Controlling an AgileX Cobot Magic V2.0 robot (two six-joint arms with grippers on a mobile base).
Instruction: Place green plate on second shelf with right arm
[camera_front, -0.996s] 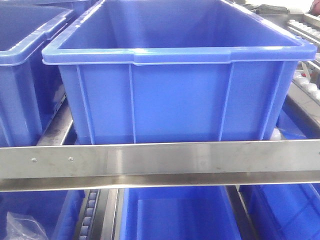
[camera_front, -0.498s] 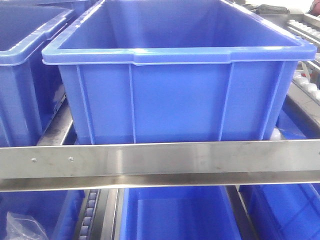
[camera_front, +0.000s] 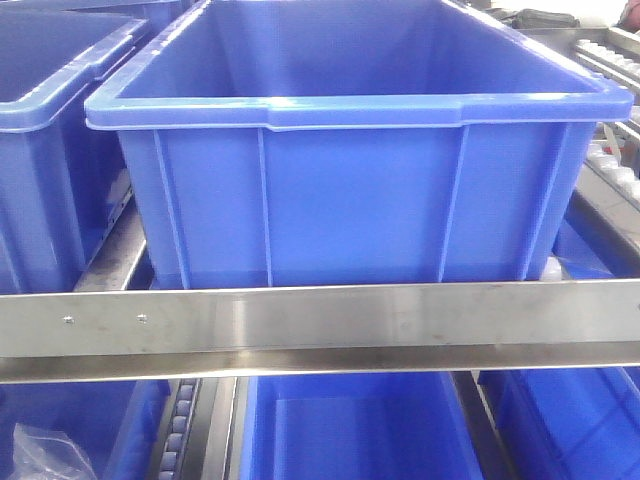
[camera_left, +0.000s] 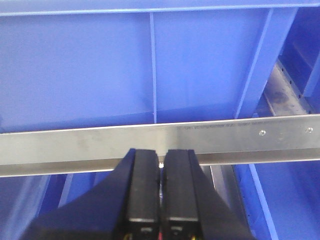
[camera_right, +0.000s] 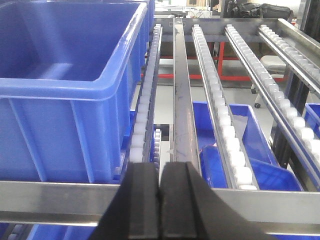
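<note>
Nothing has moved since the earlier frames. Nearest, the left gripper (camera_left: 160, 200) and right gripper (camera_right: 160, 205) each show fingers pressed together, empty, before the steel rail (camera_front: 320, 325). Behind the rail sits the blue bin (camera_front: 350, 190). The right wrist view and the front view show the roller tracks (camera_right: 220, 110) beyond. No view shows the green plate.

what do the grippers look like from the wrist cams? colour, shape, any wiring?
Both look alike. The left gripper has two flat, matte black rectangular fingers on a black wedge-shaped body, with a hint of red and yellow wiring at the base. The right gripper has the same black fingers and body; no wiring or markings visible.
</note>
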